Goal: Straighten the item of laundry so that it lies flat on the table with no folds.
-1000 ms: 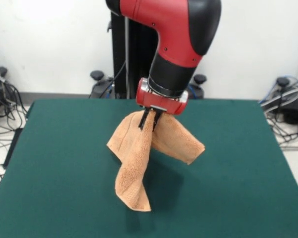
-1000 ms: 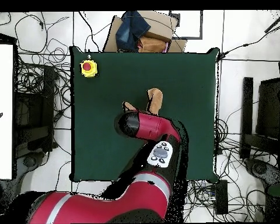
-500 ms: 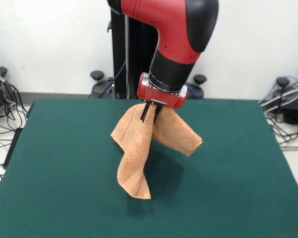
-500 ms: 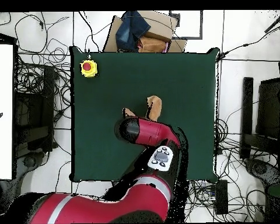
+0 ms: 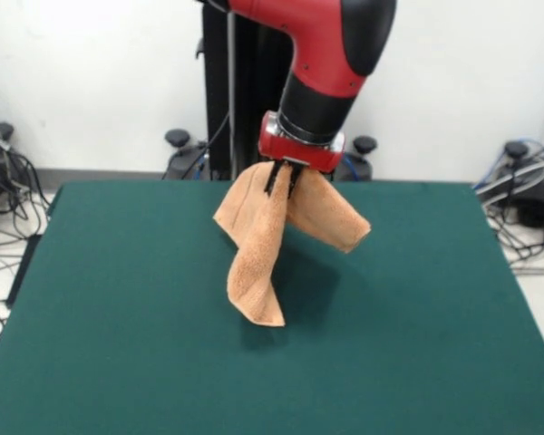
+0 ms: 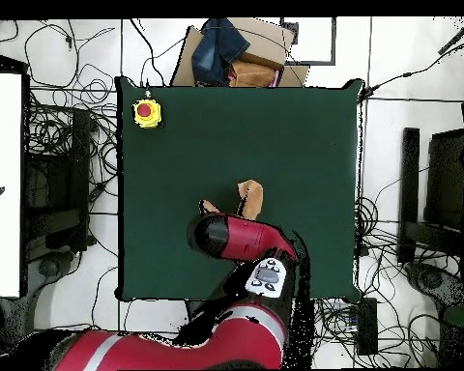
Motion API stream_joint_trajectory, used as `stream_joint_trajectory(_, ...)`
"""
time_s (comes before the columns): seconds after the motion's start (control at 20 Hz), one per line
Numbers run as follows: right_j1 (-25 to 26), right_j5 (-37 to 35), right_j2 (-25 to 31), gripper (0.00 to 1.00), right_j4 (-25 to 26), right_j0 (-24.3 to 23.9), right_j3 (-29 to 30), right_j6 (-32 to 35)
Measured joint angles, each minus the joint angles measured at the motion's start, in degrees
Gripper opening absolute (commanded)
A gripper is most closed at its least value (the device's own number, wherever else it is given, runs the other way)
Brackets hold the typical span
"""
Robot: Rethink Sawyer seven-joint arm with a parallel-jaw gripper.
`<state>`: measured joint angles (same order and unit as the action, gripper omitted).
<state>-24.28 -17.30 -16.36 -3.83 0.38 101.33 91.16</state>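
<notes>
Towel (image 5: 270,227) hangs in the air from the gripper (image 5: 283,179), whose two black fingers are pinched together on a bunched part of the peach-orange terry cloth near its top. From that pinch the cloth falls in two drapes — a long, narrow fold that twists downward to a pointed corner, and a shorter flap that spreads out to the picture's right in the front view and ends in another corner. The lowest corner seems to hang just above the dark green table (image 5: 118,344), over its own shadow, though contact there cannot be ruled out. The red and black arm (image 5: 331,54) comes down from above, its wrist tilted slightly, with the red ring of the gripper mount sitting just over the cloth. In the overhead view the arm (image 6: 238,237) covers most of the towel (image 6: 251,196) — only a small orange patch shows beyond it, near the middle of the table (image 6: 304,145). A yellow box with a red button (image 6: 146,113) sits at one table corner, well apart from the towel.
</notes>
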Motion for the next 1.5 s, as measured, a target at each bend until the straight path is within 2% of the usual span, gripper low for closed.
stream_joint_trajectory(1.5, 0.4, 4.4, 1.7, 0.00, 0.0, 0.0, 1.0, 0.0)
